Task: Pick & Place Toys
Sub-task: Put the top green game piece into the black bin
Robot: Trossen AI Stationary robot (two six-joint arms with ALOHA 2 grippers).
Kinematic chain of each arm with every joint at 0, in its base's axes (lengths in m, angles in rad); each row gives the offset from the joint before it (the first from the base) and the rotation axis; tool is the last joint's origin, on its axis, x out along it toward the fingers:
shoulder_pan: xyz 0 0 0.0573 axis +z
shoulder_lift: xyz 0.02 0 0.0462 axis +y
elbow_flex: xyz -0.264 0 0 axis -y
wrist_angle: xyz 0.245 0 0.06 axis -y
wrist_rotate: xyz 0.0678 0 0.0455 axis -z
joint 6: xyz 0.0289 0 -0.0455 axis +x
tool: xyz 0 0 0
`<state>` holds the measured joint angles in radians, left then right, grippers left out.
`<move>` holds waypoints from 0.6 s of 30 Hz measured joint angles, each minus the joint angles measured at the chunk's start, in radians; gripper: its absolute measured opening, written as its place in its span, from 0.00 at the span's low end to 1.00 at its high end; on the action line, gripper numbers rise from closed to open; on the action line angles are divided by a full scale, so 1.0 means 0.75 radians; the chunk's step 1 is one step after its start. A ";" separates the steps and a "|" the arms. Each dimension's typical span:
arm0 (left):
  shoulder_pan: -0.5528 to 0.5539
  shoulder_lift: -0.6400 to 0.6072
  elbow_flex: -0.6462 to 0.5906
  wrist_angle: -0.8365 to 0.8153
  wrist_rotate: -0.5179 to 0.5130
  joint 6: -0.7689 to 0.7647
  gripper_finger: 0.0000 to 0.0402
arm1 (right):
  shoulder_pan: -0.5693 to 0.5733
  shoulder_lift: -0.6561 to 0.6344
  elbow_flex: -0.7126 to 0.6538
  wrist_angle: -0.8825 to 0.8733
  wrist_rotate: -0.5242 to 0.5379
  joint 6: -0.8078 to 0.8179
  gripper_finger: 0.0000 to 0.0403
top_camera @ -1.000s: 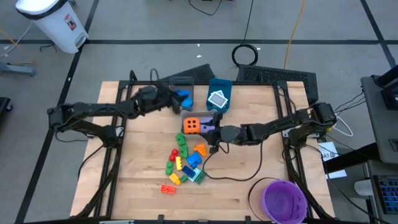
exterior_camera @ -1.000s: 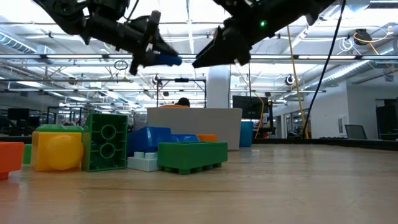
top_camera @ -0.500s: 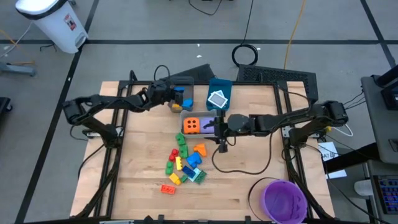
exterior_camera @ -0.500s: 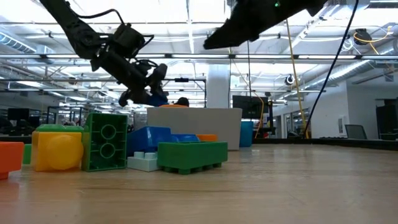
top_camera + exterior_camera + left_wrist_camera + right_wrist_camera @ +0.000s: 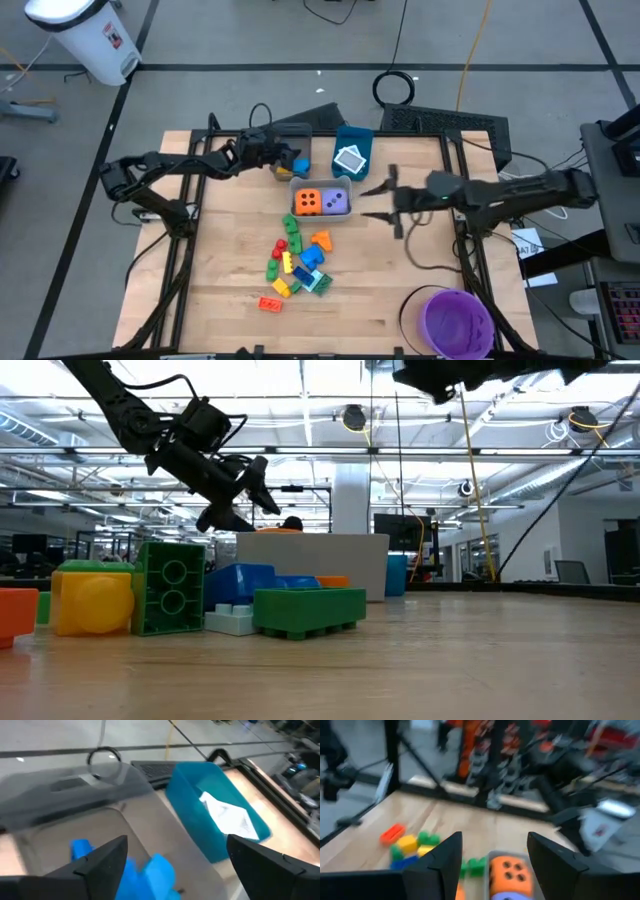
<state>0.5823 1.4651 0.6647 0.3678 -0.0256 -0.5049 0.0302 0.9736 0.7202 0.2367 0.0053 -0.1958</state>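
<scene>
Over the grey bin [image 5: 297, 152] at the desk's [image 5: 230, 270] far edge, the left tool [image 5: 283, 158] hangs with its fingers spread and nothing between them; blue bricks [image 5: 150, 870] lie in that bin right below it, seen past its fingers in the left wrist view. Just beside stands the blue bin [image 5: 352, 152] with a white-teal tile [image 5: 349, 160] inside. Nearer the middle, a small grey tray [image 5: 321, 202] holds the orange die [image 5: 309, 202] and the purple die [image 5: 336, 201] side by side. The right tool [image 5: 375, 202] hovers just right of that tray, fingers apart and empty, with the orange die [image 5: 503, 870] in front of it. The loose heap of bricks [image 5: 297, 258] lies on the desk in front of the tray, apart from both tools, a red brick [image 5: 270, 304] nearest the front edge. A purple bowl [image 5: 458, 322] sits at the front right corner.
</scene>
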 joint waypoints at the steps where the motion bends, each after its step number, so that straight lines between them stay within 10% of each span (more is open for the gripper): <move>1: 0.000 0.000 0.000 0.000 -0.018 0.001 0.87 | -0.004 -0.055 -0.038 0.027 0.040 -0.001 0.49; 7: 0.000 -0.004 0.001 0.015 0.015 -0.040 0.89 | -0.006 -0.299 -0.257 0.329 0.265 -0.003 0.49; 18: -0.031 -0.009 0.001 0.014 0.140 -0.078 0.89 | -0.004 -0.411 -0.586 1.047 0.271 -0.042 0.49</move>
<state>0.5592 1.4586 0.6651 0.3782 0.0792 -0.5635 0.0273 0.6654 0.2809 1.0218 0.2086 -0.2274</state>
